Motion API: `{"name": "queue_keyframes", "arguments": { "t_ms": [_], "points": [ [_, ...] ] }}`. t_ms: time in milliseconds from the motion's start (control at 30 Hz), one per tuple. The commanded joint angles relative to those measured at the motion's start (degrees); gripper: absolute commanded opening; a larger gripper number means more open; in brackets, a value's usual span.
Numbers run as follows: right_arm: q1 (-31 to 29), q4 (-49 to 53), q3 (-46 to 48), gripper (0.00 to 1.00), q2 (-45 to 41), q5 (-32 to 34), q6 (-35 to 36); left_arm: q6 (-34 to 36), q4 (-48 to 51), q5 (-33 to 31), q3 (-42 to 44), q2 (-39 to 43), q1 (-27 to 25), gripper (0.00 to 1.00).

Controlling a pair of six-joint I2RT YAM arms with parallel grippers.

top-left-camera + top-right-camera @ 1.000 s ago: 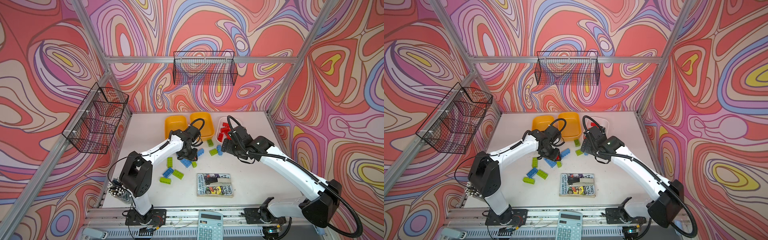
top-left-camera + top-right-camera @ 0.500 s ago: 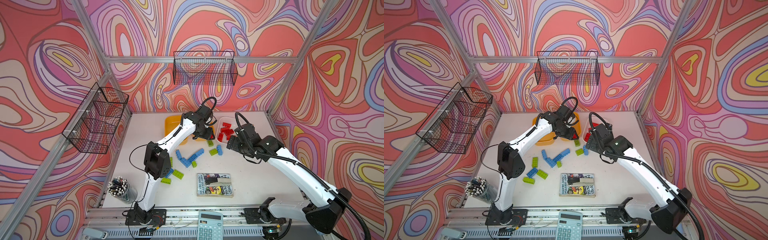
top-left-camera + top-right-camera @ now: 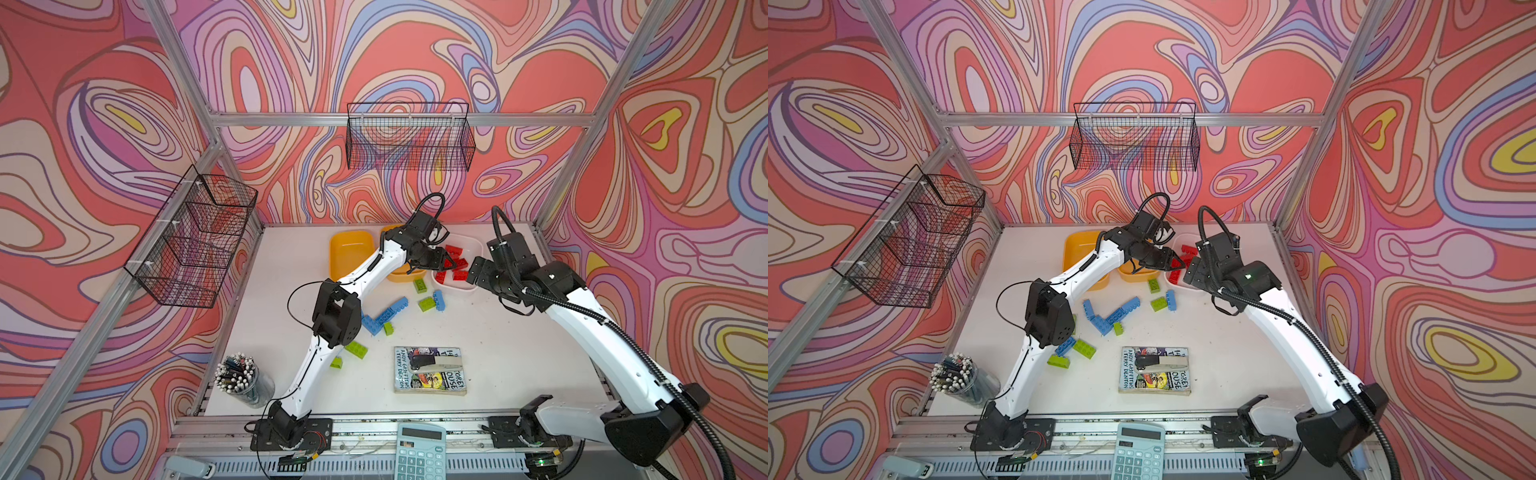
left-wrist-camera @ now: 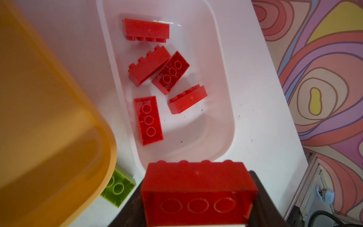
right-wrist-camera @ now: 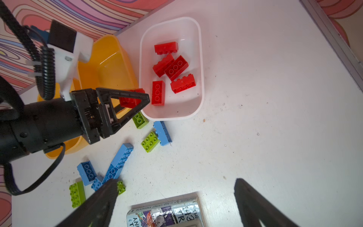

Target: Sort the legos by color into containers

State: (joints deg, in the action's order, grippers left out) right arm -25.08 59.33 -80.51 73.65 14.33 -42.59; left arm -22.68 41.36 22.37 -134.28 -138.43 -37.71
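While left end effector [image 5: 138, 100] grips studded red brick [image 4: 198, 188] (glossy), rounded white tub [image 4: 206, 137]

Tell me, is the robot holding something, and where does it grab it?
The left end effector grips a red studded plastic brick by its two short ends. The right end effector holds nothing.

Swirly red, pink and purple walls [image 3: 415, 50] all around. Black wire baskets [image 3: 409, 141] hanging on them. White table [image 3: 498, 353] down below, bright.
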Motion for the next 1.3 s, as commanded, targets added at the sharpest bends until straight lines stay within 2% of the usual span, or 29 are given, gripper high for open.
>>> {"name": "queue_keyframes", "arguments": {
  "t_ms": [0, 100, 167, 333, 400, 467, 667, 733, 867, 1033, 1167, 1267],
  "points": [
    [1.54, 0.79, -2.54, 0.98, 1.72, -0.88, 2.50, -3.37, -8.52, 1.35, -1.60, -2.24, -0.25, 0.51],
    [2.69, 1.39, -4.60, 0.98, 3.35, -1.47, 3.95, -4.48, -10.67, 0.44, -2.08, -3.86, -0.25, 0.53],
    [3.43, 1.73, -6.08, 0.98, 4.42, -1.75, 4.85, -5.26, -11.58, 0.57, -2.53, -5.18, -0.25, 0.57],
    [5.16, 2.63, -9.35, 0.98, 6.92, -2.42, 6.38, -6.91, -12.68, 0.83, -4.44, -7.90, -0.16, 0.77],
    [5.52, 2.72, -10.21, 0.98, 7.63, -2.85, 6.81, -7.36, -12.85, 1.06, -4.98, -7.98, 0.16, 0.90],
    [5.74, 2.56, -10.36, 0.98, 8.11, -3.32, 6.99, -7.28, -12.70, 0.93, -5.29, -7.33, 0.60, 1.00],
    [5.83, 1.35, -8.48, 0.98, 9.01, -4.49, 7.07, -4.23, -10.68, -1.22, -3.88, -1.17, 1.85, 1.00],
    [5.83, 0.86, -7.33, 0.98, 9.22, -4.68, 7.35, -2.73, -11.40, -2.82, -0.19, 2.74, 1.94, 1.00],
    [5.75, -1.27, -4.30, 0.98, 9.53, -5.58, 8.30, -2.66, -14.71, -5.94, 12.90, 13.45, 3.46, 1.00],
    [2.95, -5.37, 1.33, 0.84, 10.47, -7.04, 8.23, -3.90, -15.44, -11.22, 30.85, 26.53, 7.23, 1.00],
    [-0.72, -11.62, 7.44, 0.72, 12.47, -9.82, 5.92, -0.26, -12.46, -17.87, 42.74, 36.81, 8.61, 1.00],
    [-1.90, -16.58, 11.03, 0.68, 14.30, -11.47, 4.38, 3.06, -9.92, -22.79, 49.33, 43.48, 8.62, 1.00]
  ]
}}
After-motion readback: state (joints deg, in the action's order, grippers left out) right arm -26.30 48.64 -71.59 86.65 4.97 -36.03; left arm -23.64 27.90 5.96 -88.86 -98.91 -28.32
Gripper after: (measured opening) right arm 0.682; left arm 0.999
